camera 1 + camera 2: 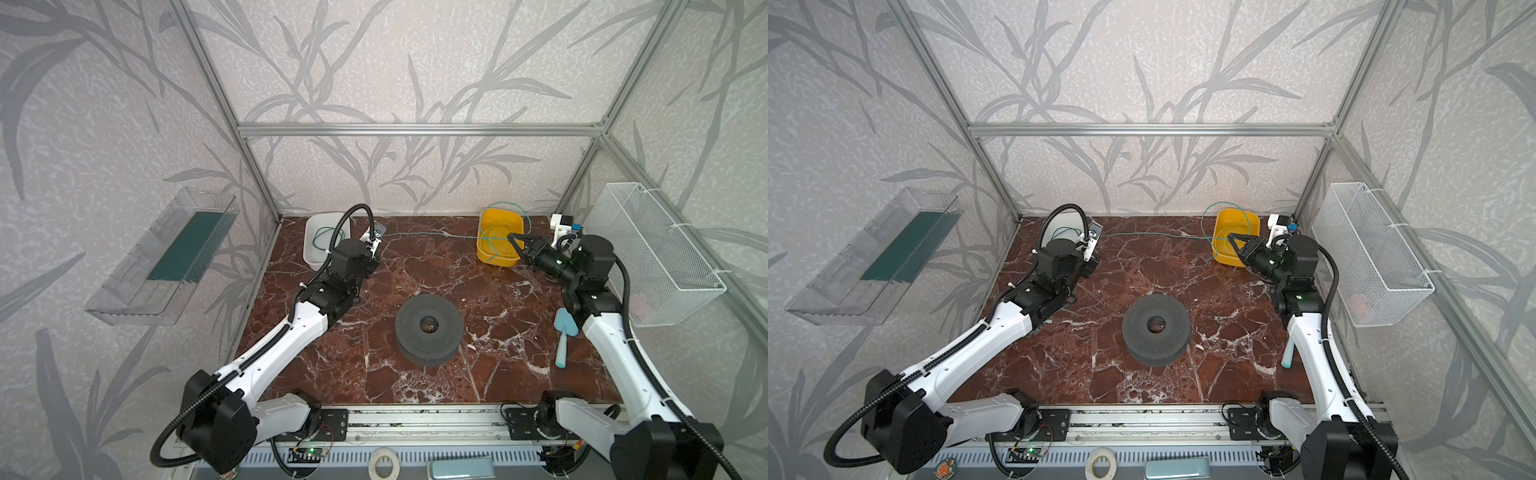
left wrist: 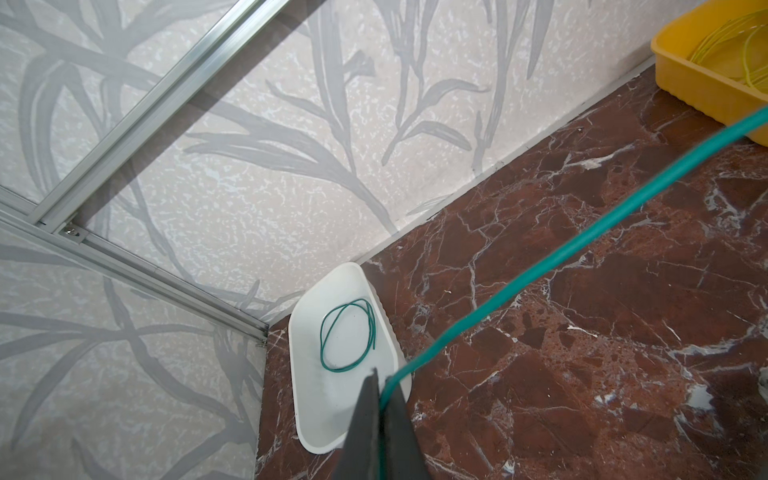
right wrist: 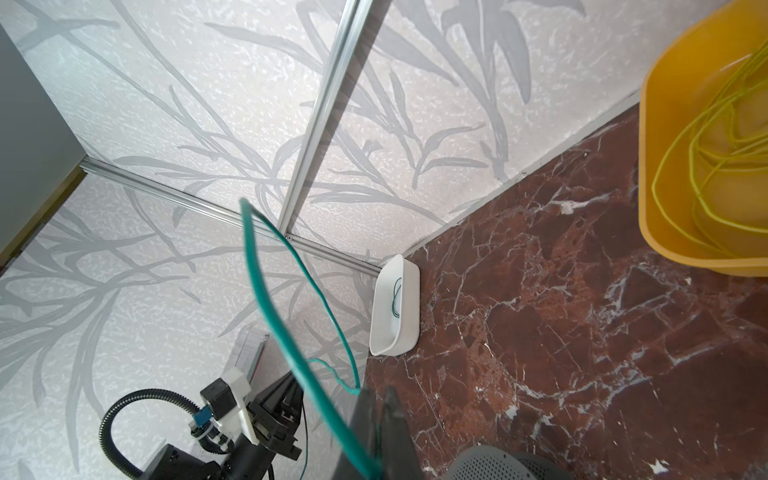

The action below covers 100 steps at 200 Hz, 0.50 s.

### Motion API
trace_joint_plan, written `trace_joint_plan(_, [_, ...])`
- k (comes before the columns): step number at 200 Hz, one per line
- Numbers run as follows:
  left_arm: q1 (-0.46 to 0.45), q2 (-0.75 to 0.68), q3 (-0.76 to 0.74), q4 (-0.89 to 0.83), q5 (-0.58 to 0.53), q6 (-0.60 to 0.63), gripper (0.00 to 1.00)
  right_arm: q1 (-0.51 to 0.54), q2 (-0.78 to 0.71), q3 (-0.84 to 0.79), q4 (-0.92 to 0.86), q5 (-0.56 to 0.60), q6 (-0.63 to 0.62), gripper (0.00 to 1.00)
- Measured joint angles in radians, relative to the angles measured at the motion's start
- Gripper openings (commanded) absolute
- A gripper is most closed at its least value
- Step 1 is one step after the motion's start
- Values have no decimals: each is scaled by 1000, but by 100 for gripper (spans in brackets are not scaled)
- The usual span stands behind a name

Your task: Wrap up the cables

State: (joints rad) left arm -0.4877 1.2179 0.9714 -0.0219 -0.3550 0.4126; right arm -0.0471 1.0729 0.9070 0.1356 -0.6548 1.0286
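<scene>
Tape roll [image 1: 384, 464] up front, clipped by the frame's edge. At ten o'clock a white tray [image 2: 307, 332] cradles one coiled cable [image 2: 347, 336]. Just beside it the left gripper [image 2: 380, 384], hidden under its wrist from above, pinches a taut cable [image 1: 432, 235] running to one o'clock. There the right gripper [image 1: 511, 237], arm stretched out high, clamps it by the yellow tub [image 1: 494, 257].

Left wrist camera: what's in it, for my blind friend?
The left gripper is shut on a thin green cable stretching over the red-brown marble table toward a yellow plastic tub. A white tray beyond holds a small green cable loop.
</scene>
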Motion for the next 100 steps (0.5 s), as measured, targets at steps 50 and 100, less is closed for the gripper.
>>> trace_joint_plan(50, [-37,-2,4,-88,-4,-35,0,13,0,16,34,27,52,0])
trace_joint_plan(100, [-96,-2,13,-164,-93,-73,11,114,32,54,41,127,16,0])
